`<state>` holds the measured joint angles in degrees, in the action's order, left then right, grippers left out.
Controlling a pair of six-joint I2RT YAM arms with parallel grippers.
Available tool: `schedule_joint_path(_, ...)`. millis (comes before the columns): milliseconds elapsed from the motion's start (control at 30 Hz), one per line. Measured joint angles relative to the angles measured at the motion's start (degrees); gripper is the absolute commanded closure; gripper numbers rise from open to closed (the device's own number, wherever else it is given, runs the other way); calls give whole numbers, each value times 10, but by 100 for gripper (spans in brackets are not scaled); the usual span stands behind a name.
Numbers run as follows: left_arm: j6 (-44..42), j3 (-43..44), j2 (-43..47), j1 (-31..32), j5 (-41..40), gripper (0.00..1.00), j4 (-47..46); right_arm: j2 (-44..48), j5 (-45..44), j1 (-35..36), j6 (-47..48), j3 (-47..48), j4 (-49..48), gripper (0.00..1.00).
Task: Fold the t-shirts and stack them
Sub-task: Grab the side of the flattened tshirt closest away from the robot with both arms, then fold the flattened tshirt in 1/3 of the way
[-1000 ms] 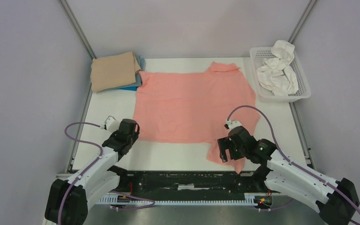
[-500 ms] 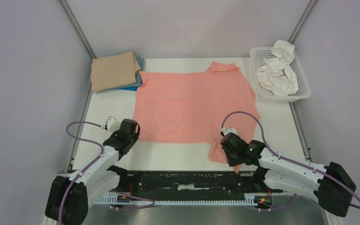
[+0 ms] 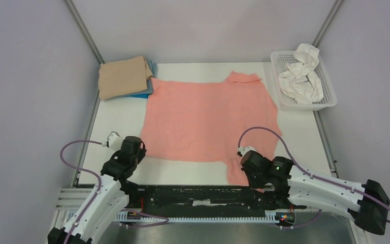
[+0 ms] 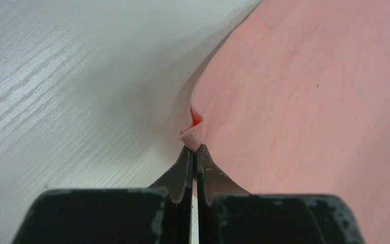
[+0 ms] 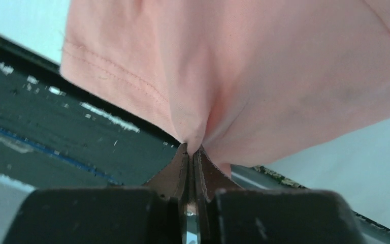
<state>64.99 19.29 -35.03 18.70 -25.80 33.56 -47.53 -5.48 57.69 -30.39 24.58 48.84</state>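
Observation:
A salmon-pink t-shirt (image 3: 208, 119) lies spread flat across the middle of the table. My left gripper (image 3: 138, 147) is shut on its near left hem corner (image 4: 193, 133), pinched between the fingertips. My right gripper (image 3: 248, 170) is shut on the near right sleeve (image 5: 193, 109), which hangs over the table's front edge. A folded tan t-shirt (image 3: 123, 76) sits on a folded blue t-shirt (image 3: 146, 90) at the back left corner.
A white mesh basket (image 3: 327, 81) holding crumpled white cloth (image 3: 299, 76) stands at the back right. The black front rail (image 3: 198, 195) runs along the near edge between the arm bases. Grey walls close in on both sides.
The right gripper dropped onto the sleeve and shut on it. Both arms pulled back toward the near edge, dragging the pink shirt slightly nearer.

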Motion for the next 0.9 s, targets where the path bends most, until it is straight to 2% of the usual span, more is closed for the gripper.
schedule_joint_path(267, 0, -5, 140, 0, 22, 98, 106, 64, 31, 53, -26, 6, 26, 100)
schedule_joint_path(367, 0, -17, 164, 0, 24, 98, 113, 72, 3, 55, -33, 9, 20, 100)
schedule_joint_path(467, 0, -18, 160, 0, 24, 98, 109, 66, -68, 55, -42, 29, 16, 100)
schedule_joint_path(633, 0, -14, 99, 0, 24, 98, 62, 43, -208, 55, -52, 72, -18, 100)
schedule_joint_path(900, 0, 33, -95, 0, 20, 98, -54, 35, -396, 37, -35, 91, -113, 100)
